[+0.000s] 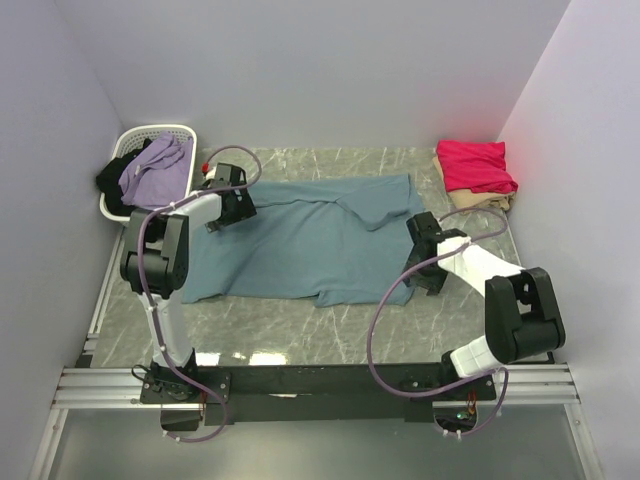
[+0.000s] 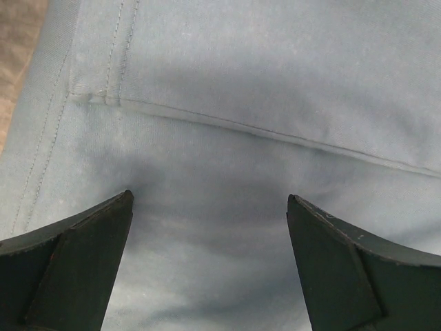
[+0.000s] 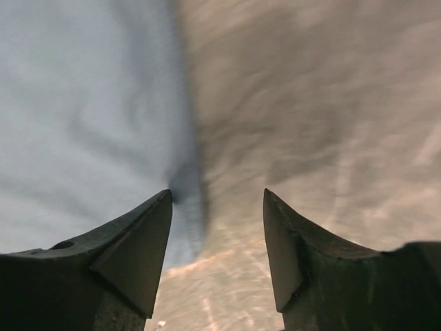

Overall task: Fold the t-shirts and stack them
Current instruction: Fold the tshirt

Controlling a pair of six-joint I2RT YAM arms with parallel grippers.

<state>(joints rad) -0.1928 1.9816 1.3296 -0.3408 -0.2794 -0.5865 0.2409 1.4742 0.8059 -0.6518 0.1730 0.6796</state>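
Top external: basket (image 1: 160,128) holds lilac and black clothes (image 1: 155,172); left end effector (image 2: 210,200), right end effector (image 3: 217,193) both apart.

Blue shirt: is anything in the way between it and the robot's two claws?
No, nothing visible is. The left gripper is open right over the blue shirt, with only cloth showing between its fingers. The right gripper is open at the shirt's edge, where the cloth meets the bare table.
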